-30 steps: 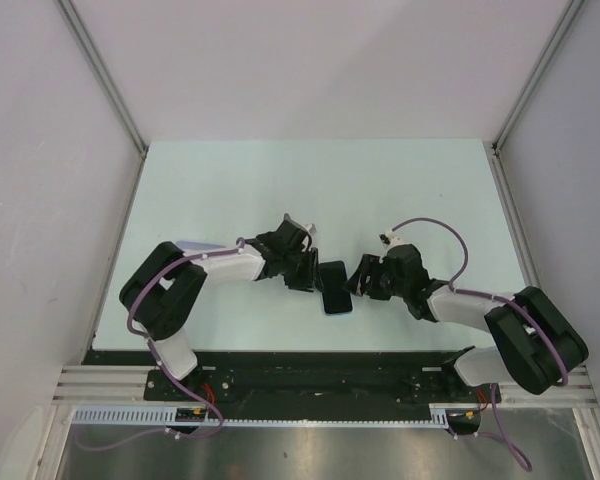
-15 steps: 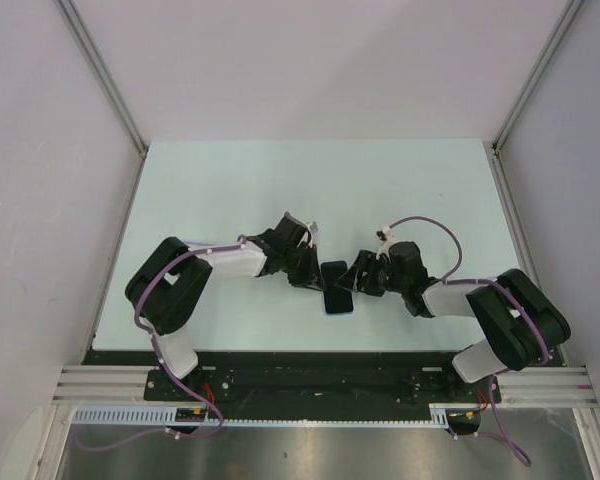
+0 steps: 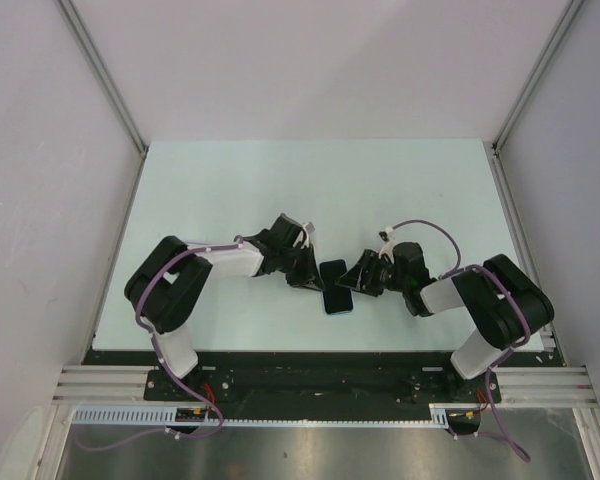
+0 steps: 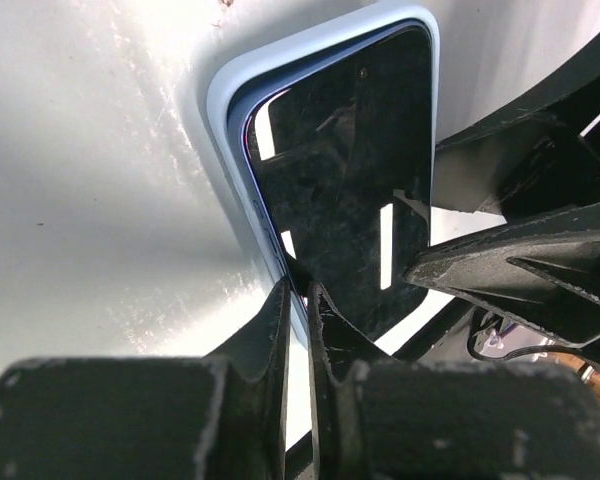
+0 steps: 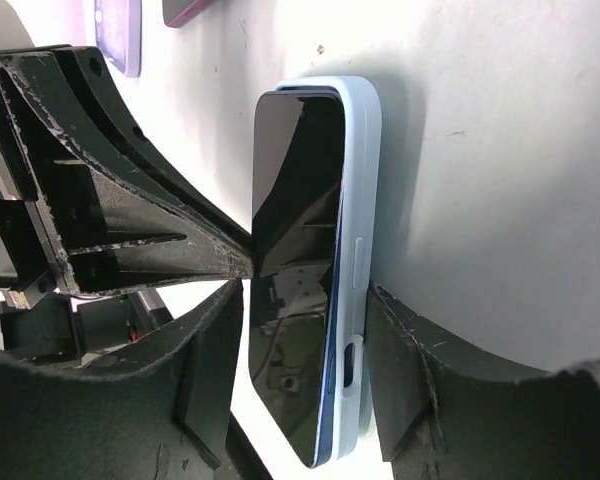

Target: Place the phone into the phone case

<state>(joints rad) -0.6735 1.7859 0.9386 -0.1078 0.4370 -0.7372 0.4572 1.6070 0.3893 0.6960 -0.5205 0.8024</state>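
Both arms are crowding closer around the phone [image 3: 334, 278] than a second ago: the right arm's elbow is swinging inward, and the left gripper [image 4: 298, 290] is drawing its fingers in from a wider spread. The phone itself is staying put, lying just below the middle of the top view on the table [image 3: 230, 180], between the two grippers.

The left fingers are now sitting almost together with nothing clearly between them, their tips resting at the seam where the phone's long edge meets the lip of the phone case [image 4: 218, 105]. The right gripper [image 3: 357, 280] is standing with its fingers apart on either side of phone and case; one finger is touching the case wall, but I cannot tell whether they are squeezing.

Seating seems to be the step in hand. The screen is facing up, one long edge is sitting in the case and the other is riding slightly proud. The next move is probably calling for a downward press along that raised edge while the case is being braced.

The long axis is running nearly top to bottom in the top view. I cannot tell which end is the phone's top.
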